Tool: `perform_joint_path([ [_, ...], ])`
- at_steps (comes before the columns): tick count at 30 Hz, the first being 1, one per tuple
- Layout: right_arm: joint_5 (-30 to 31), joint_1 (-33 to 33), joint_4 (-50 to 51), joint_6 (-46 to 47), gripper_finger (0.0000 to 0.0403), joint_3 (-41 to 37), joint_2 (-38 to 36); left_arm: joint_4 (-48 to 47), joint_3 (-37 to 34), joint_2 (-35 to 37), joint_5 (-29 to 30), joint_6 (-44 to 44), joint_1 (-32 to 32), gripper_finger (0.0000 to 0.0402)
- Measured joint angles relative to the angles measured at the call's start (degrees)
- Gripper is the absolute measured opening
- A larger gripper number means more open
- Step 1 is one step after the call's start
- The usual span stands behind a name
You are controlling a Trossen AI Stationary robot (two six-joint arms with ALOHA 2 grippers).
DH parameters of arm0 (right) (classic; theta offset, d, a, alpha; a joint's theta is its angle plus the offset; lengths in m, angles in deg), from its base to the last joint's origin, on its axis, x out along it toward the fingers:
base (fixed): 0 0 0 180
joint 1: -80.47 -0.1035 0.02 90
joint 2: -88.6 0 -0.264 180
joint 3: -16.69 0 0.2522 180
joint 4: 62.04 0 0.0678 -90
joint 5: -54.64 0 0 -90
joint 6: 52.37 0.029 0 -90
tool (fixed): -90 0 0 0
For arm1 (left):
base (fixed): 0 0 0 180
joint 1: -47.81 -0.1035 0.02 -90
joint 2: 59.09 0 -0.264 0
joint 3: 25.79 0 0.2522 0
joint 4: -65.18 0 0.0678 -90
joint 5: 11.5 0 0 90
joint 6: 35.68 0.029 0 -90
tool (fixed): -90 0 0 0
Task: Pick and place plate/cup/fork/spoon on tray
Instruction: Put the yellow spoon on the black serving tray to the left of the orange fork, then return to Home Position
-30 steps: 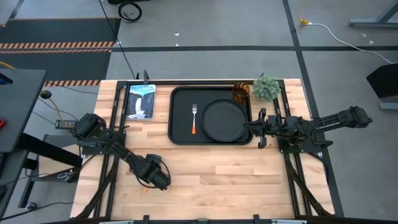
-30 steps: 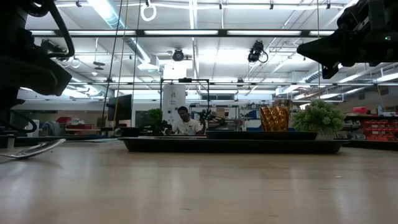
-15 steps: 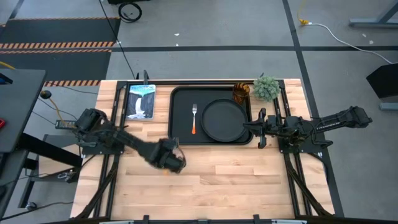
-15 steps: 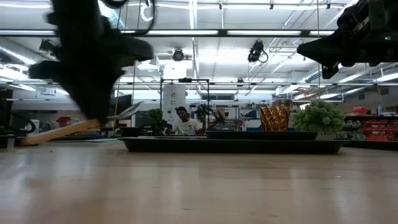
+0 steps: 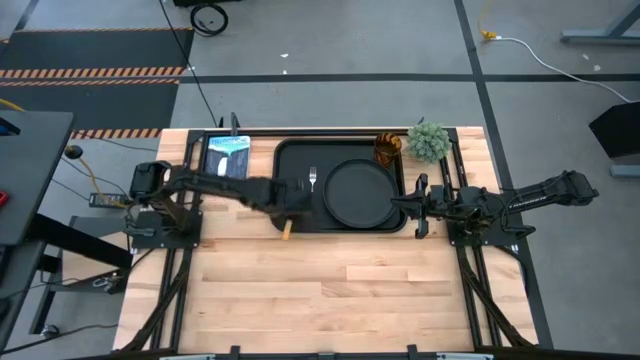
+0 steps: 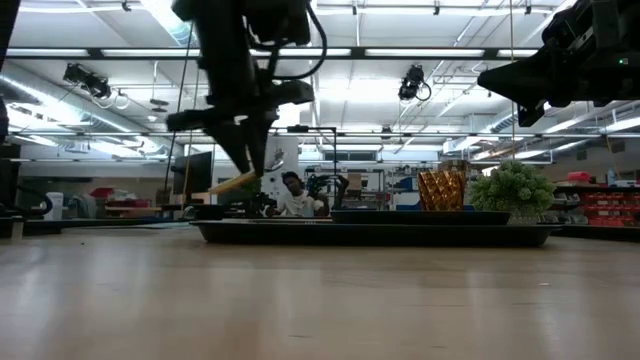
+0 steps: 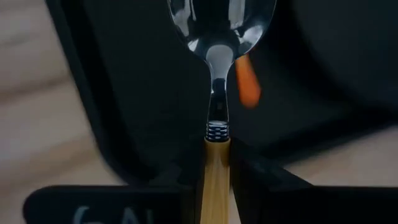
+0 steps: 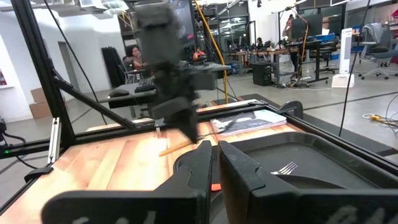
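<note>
My left gripper (image 5: 290,203) hangs over the near left corner of the black tray (image 5: 278,150), shut on the spoon (image 7: 217,93). The spoon's silver bowl (image 7: 221,18) points over the tray, and the free end of its yellow handle (image 5: 286,230) sticks out past the tray's near rim. The round black plate (image 5: 358,192) lies in the tray's right half. The fork (image 8: 283,168) lies in the tray left of the plate. The amber cup (image 5: 387,148) stands at the tray's far right corner. My right gripper (image 5: 412,205) is shut and empty at the tray's right edge. My left gripper pinches the spoon's yellow handle (image 7: 214,165) between its two fingers, just behind the metal collar where the handle meets the neck. The fingers come from above, pointing down. The spoon is lifted clear and tilted, its bowl (image 6: 275,160) higher than the handle's free end (image 6: 220,187).
A green plant (image 5: 428,140) stands right of the cup at the far edge. A picture book (image 5: 228,160) lies left of the tray. Bare wooden table (image 5: 340,290) spreads across the near half. A person sits in the room behind the table (image 6: 293,195).
My left gripper has lifted the spoon off the table near the near left corner. It has carried the spoon up and toward the far right, to the tray's near left corner. The spoon now hangs tilted and clear of the table.
</note>
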Motion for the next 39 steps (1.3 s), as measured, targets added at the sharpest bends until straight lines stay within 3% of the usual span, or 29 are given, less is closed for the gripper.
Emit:
perform_joint_path([
  [6, 0.0, 0.0, 0.0, 0.0, 0.0034, 0.0, 0.0, 7.1, -0.1, -0.8, -0.8, 4.1, -9.3, 0.0067],
  [16, -0.2, 0.0, 0.0, 0.0, 0.0034, 0.0, 0.0, 9.6, -0.1, -7.7, -10.8, 6.8, -19.1, 0.0068],
  [22, -0.4, 0.0, 0.0, 0.0, 0.0034, 0.0, 0.0, 10.1, -0.1, -12.6, -17.2, 6.9, -21.4, 0.0068],
  [28, -0.4, 0.0, 0.0, 0.0, 0.0034, 0.0, 0.0, 10.3, 0.1, -13.7, -18.4, 8.7, -22.1, 0.0075],
  [39, -0.4, 0.0, 0.0, 0.0, 0.0034, 0.0, 0.0, 11.2, 0.0, -13.2, -19.9, 11.6, -22.2, 0.0142],
])
